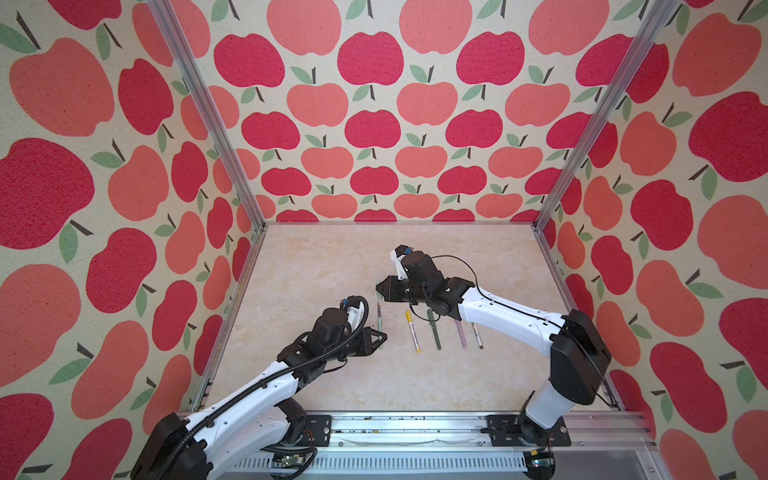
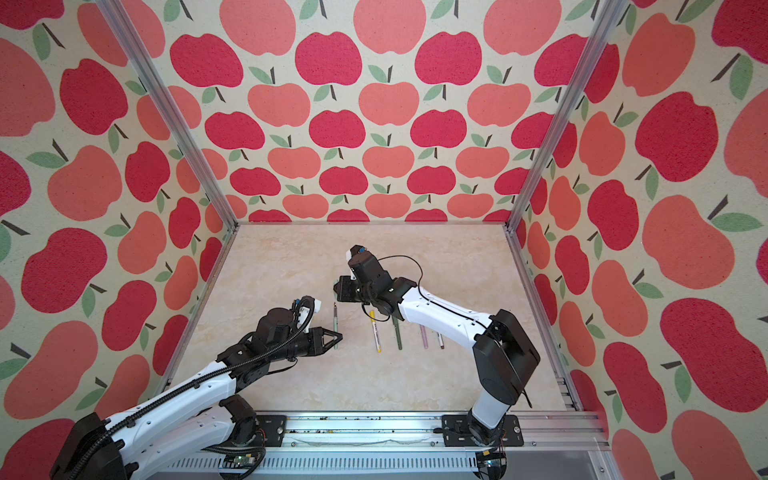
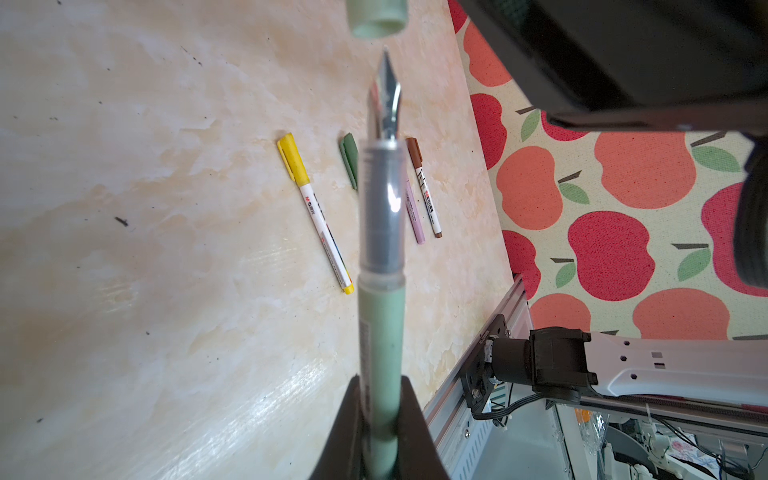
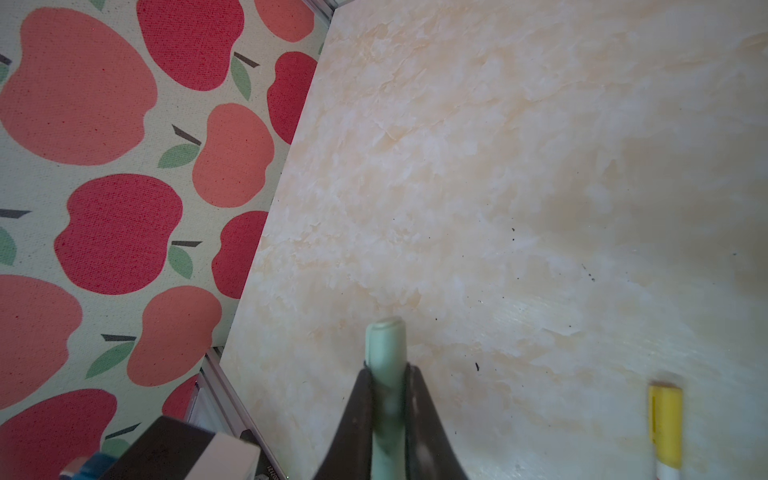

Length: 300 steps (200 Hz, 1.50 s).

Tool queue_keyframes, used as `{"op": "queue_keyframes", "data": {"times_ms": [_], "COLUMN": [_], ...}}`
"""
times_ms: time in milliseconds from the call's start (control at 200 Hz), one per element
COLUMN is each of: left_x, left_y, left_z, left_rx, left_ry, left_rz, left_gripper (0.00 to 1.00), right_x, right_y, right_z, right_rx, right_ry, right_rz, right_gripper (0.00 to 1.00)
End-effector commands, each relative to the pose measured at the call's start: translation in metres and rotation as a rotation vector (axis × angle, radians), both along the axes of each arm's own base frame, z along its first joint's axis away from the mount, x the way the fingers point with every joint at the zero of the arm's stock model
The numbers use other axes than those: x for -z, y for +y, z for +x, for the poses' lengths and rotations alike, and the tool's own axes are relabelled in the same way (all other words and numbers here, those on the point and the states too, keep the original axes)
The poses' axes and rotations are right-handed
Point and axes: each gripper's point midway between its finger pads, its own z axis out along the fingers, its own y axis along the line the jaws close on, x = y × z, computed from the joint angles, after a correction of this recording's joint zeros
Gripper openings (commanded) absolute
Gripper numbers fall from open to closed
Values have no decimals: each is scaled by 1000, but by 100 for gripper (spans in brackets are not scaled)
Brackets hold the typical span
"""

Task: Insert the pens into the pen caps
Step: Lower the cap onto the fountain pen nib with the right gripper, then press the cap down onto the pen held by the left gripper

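Two hands: clamped.
Left hand (image 3: 381,386): on pale green pen (image 3: 381,316).
Right hand (image 4: 386,370): on pale green cap (image 4: 385,345), just ahead of pen tip.

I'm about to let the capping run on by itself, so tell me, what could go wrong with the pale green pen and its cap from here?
1. The nib of the pale green pen sits just short of the mouth of the pale green cap; slightly off-axis, it could hit the rim and bend.
2. The left jaws pinch the pen near its tail end, so a push may tilt or slide it.
3. The cap sticks out past the tips of the right jaws; it might twist under the push.
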Motion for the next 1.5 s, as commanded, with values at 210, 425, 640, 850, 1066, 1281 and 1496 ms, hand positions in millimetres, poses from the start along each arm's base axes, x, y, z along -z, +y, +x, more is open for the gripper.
{"op": "queue_keyframes", "data": {"times_ms": [210,425,640,850,1066,1281,1496], "left_x": [-7,-7,-9,-10,-14,-16,-16], "left_y": [-2,-1,0,0,1,2,3], "left_z": [4,4,5,6,7,7,7], "left_rx": [-7,-13,-20,-22,-32,-35,-42], "left_ry": [-21,-27,-34,-37,-50,-57,-59], "left_rz": [-13,-11,-11,-11,-15,-18,-14], "left_gripper": [0,0,0,0,0,0,0], "right_x": [-14,-17,-18,-17,-13,-1,3], "right_y": [9,8,6,3,-2,-6,-4], "right_z": [-10,-14,-16,-19,-22,-24,-29], "right_rx": [-32,-33,-32,-32,-28,-24,-28], "right_ry": [-7,-17,-23,-24,-23,-18,-8], "right_rz": [26,22,15,8,-6,-27,-23], "right_gripper": [3,3,3,3,3,3,3]}}
